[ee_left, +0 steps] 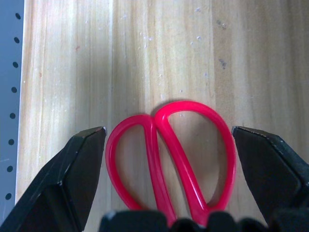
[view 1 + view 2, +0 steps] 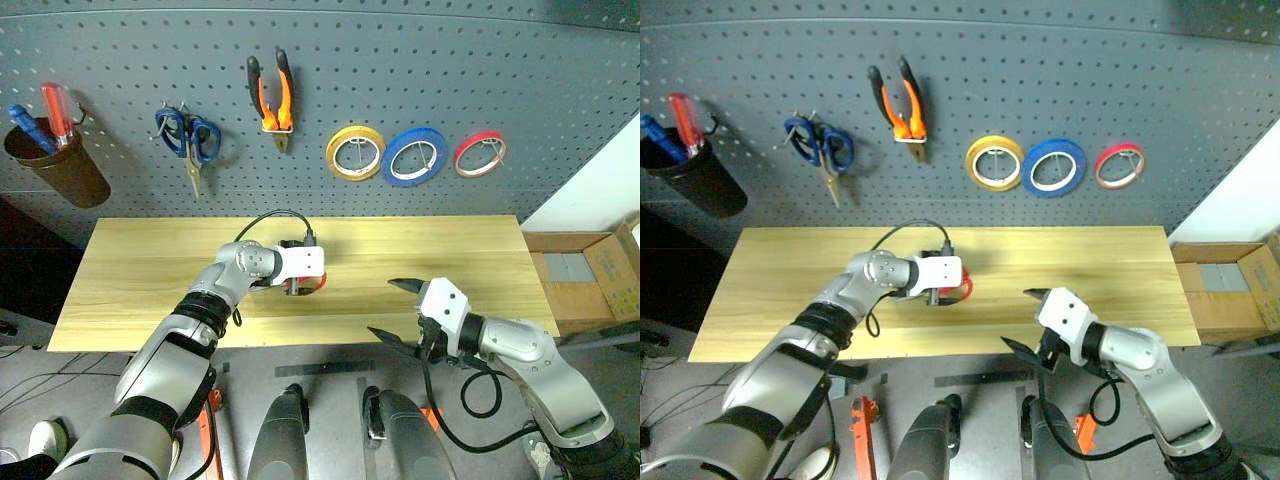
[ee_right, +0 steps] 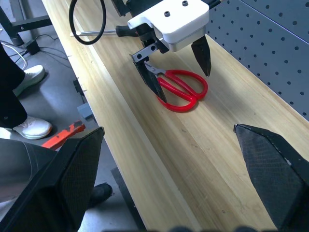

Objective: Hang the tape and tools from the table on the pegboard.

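On the dark grey perforated pegboard [image 2: 420, 70] are hanging one blue-handled scissors [image 2: 190, 140], one orange-and-black-handled pliers [image 2: 272, 100] and three tape rolls: yellow [image 2: 355, 152], the thin blue ring [image 2: 414, 157] and red [image 2: 480, 154]. One pair of red-handled scissors [image 1: 171, 154] is lying mid-way along the light wooden table [image 2: 150, 270], whose ends are lying bare. The left gripper [image 3: 176, 67] is straddling the loops, fingers [image 1: 72, 174] spread apart, not touching. The right gripper [image 2: 398, 312] is hovering over the near edge, fingers wide

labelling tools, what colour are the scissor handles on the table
Red, glossy loops on the scissors; clearest in the left wrist view.
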You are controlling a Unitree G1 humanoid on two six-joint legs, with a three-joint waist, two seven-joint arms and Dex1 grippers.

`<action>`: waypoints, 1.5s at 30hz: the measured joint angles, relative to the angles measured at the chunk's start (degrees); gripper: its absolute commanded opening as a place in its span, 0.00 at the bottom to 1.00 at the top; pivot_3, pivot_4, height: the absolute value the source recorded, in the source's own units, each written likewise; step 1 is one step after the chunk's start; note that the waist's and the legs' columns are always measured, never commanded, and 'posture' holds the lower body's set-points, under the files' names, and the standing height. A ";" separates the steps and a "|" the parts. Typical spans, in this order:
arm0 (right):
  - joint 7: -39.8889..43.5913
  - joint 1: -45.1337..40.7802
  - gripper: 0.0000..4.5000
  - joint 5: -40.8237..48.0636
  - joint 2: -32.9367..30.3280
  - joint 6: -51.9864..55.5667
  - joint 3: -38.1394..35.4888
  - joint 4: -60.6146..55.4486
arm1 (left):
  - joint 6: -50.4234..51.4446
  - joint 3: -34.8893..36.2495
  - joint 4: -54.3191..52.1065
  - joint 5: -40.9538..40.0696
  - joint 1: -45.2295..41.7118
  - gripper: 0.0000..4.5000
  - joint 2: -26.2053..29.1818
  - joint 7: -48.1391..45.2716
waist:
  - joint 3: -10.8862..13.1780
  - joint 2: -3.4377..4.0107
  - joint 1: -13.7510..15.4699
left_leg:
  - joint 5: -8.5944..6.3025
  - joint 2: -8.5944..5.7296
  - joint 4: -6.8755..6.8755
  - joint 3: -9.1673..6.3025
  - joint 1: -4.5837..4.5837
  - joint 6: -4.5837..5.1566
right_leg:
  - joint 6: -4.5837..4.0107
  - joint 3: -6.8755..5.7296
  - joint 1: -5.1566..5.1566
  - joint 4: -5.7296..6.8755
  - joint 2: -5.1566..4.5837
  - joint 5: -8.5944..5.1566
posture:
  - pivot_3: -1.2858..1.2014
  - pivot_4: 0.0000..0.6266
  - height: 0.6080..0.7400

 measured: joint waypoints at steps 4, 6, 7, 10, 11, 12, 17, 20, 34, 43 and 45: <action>0.18 0.17 1.00 0.11 -0.36 0.07 -0.08 -0.05 | -0.48 -0.17 1.37 0.90 -0.16 1.00 0.27 2.24 | 0.14 -0.02 0.00 | 0.00 0.00 -0.04 0.02 -0.05 0.00 | 0.00 0.02 -0.09 0.00 0.00 0.00 | 0.52 0.60 1.00; 0.20 0.44 1.00 0.20 -0.56 0.17 -0.12 -0.31 | -0.81 -0.47 2.76 1.48 -0.58 1.00 0.39 3.53 | 0.21 -0.01 -0.01 | 0.00 0.00 -0.05 0.04 -0.07 0.00 | 0.00 0.02 -0.13 0.00 0.00 0.00 | 0.52 0.61 1.00; 0.21 0.47 1.00 0.33 -0.66 0.25 -0.13 -0.38 | -1.24 -0.53 3.59 1.99 -0.80 1.00 0.40 4.34 | 0.31 0.00 -0.01 | 0.00 0.00 -0.05 0.06 -0.07 0.00 | 0.00 0.02 -0.14 0.00 0.00 0.00 | 0.52 0.62 1.00; 0.20 0.48 1.00 0.48 -0.74 0.36 -0.30 -0.41 | -1.92 -0.63 5.97 2.65 -2.13 1.00 0.26 5.94 | 0.72 -0.02 0.00 | 0.00 0.01 -0.03 0.04 -0.09 0.00 | 0.01 0.02 -0.15 0.02 0.00 0.00 | 0.52 0.62 1.00; 0.20 0.48 1.00 0.50 -0.74 0.37 -0.30 -0.42 | -1.99 -0.63 6.38 2.72 -2.56 1.00 0.24 6.41 | 0.82 -0.03 0.00 | 0.00 0.01 -0.03 0.04 -0.09 0.00 | 0.00 0.04 -0.15 0.02 -0.01 0.00 | 0.52 0.62 1.00; 0.19 0.49 1.00 0.51 -0.74 0.39 -0.31 -0.44 | -2.17 -0.63 6.97 2.80 -3.12 1.00 0.19 6.82 | 0.90 -0.03 0.01 | 0.00 0.01 -0.04 0.04 -0.10 0.00 | 0.00 0.03 -0.15 0.02 -0.01 0.00 | 0.52 0.62 1.00; 0.16 0.45 1.00 0.59 -0.73 0.71 -0.32 -0.86 | -3.83 -0.68 9.22 3.49 -4.60 1.00 -0.21 8.32 | 1.39 0.00 0.02 | -0.01 0.00 -0.06 0.12 -0.26 -0.01 | 0.01 0.03 -0.40 0.03 0.00 0.00 | 0.52 0.64 1.00; 0.17 0.47 1.00 0.80 -0.74 1.13 -0.34 -1.17 | -4.52 -0.69 9.72 3.60 -4.80 1.00 -0.23 8.92 | 1.43 0.03 0.02 | 0.00 0.00 -0.04 0.13 -0.35 -0.01 | 0.01 0.03 -0.52 0.08 0.00 0.00 | 0.52 0.64 1.00; -0.26 1.20 1.00 2.30 -1.35 1.84 -0.64 -2.28 | 0.02 0.63 -2.96 0.69 3.18 1.00 0.74 2.66 | 1.63 0.23 0.00 | 0.00 0.02 -0.03 0.15 -0.32 -0.01 | 0.00 0.13 -0.52 0.11 -0.04 -0.01 | 0.52 0.67 1.00; -0.23 0.93 1.00 2.35 -1.39 1.83 -0.69 -2.25 | 5.16 0.57 -2.07 0.39 2.05 1.00 -6.57 5.25 | 1.66 0.29 1.00 | 0.00 -0.03 0.00 0.15 -0.35 0.00 | 0.02 0.12 -0.49 0.06 -0.04 0.00 | 0.52 0.65 1.00; -0.22 0.93 1.00 2.36 -1.41 1.83 -0.89 -2.25 | 4.82 0.41 1.09 0.42 0.47 1.00 -8.88 7.06 | 1.67 0.29 1.11 | 0.00 -0.03 0.01 0.14 -0.38 0.00 | 0.03 0.11 -0.49 0.03 -0.04 0.01 | 0.51 0.64 1.00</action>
